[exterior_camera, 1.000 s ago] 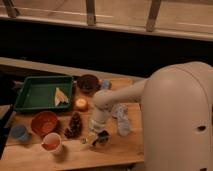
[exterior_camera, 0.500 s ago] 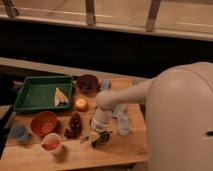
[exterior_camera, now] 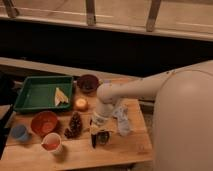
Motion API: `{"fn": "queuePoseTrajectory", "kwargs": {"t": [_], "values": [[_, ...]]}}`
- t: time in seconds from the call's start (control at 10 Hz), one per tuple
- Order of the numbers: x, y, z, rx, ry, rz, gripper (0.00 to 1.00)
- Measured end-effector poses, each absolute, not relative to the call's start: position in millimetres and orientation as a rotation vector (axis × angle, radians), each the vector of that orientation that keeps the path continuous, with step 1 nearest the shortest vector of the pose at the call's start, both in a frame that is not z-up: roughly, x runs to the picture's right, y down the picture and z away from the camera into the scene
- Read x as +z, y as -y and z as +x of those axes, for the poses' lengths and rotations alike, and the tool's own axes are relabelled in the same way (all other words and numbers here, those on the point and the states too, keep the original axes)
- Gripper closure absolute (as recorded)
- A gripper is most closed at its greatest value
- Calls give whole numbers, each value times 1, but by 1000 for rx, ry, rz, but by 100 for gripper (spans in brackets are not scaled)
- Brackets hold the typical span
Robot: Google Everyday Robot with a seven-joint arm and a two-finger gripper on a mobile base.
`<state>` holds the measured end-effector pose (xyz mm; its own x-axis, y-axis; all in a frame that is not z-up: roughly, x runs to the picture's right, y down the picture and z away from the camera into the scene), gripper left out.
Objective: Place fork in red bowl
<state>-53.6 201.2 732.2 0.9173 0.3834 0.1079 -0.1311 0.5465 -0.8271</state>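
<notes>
Over the pale wooden table [exterior_camera: 127, 147], toward its front edge: the dark two-finger pincer [exterior_camera: 100, 137], pointing straight down from the white arm [exterior_camera: 130, 90], tips above the tabletop. Nearly closed, fingers a little apart. Holding something or not: cannot tell. Thin all-silver metal fork not to be made out apart from the pincer's dark tips, hidden there or lost against them. Well to the left of the pincer and clear of it: the round, shallow orange-red bowl [exterior_camera: 44, 122], upright on the table. Between bowl and pincer: a brown pine cone [exterior_camera: 75, 125], just left of the pincer. Just right of the pincer: a crumpled whitish wrapper [exterior_camera: 121, 120]. In front of the orange-red bowl: a white cup with red inside [exterior_camera: 51, 143]. To the left of that bowl: a small blue cup [exterior_camera: 20, 132]. Farther back: a green rectangular tray [exterior_camera: 37, 92] with a yellow piece [exterior_camera: 60, 96] in it, a small round orange thing [exterior_camera: 81, 104] beside the tray, and a darker maroon bowl [exterior_camera: 88, 82] behind that.
</notes>
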Motion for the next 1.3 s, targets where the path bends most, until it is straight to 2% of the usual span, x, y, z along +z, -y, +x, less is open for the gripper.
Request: {"fn": "queuePoseTrajectory", "kwargs": {"t": [0.7,1.3], "values": [[748,-129,-50,306,354,-823,94],[751,-69,-116,197,468,-739,94]]}}
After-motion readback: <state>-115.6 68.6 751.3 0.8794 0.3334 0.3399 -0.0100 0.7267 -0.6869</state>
